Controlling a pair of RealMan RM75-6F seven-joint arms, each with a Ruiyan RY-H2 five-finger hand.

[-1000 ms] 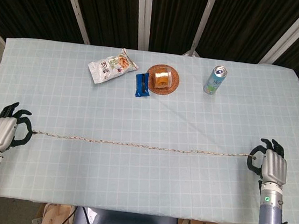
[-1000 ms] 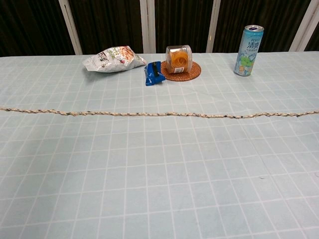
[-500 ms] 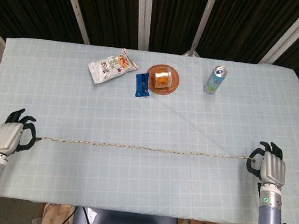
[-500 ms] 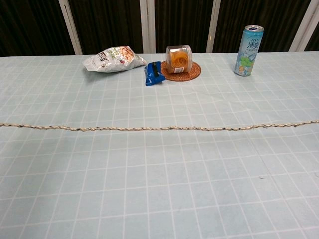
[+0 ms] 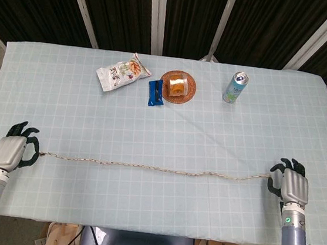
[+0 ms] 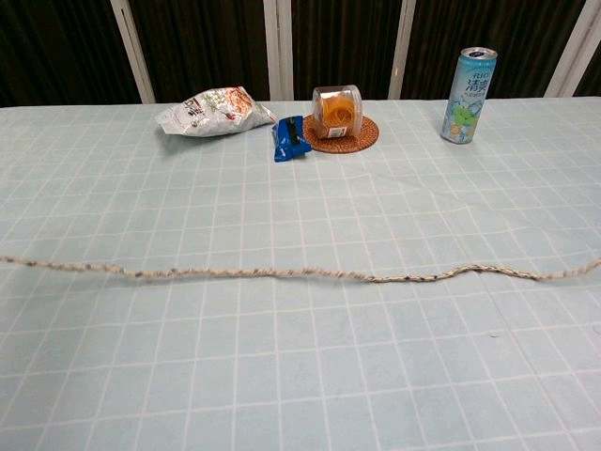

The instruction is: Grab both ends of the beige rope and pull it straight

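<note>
Head and chest views of a table covered by a pale blue checked cloth (image 5: 256, 139). A thin beige braided rope (image 5: 152, 168) is coming down toward the near part of the cloth, running almost the full width of the table from one hand to the other. It is nearly straight, with a shallow wave toward its right end, seen in the chest view (image 6: 470, 271) as a small hump just before the frame edge.

The left hand (image 5: 11, 151), grey-backed with black fingers, is sitting at the left edge of the table, its fingers curling in around the left end of the rope, which is running straight into them. The right hand (image 5: 291, 184), of the same build, is sitting at the right edge, its fingers likewise curling over the right end of the rope. Neither hand is appearing in the chest view.

Well apart from the rope, along the far side of the table, a crinkled white snack bag (image 5: 122, 73) is lying at left; a small dark blue packet (image 5: 155, 92) is lying beside a round woven brown coaster (image 5: 189, 92) carrying a clear tub of orange food (image 5: 176, 85); a tall light blue drink can (image 5: 235, 87) is standing upright at right.
</note>
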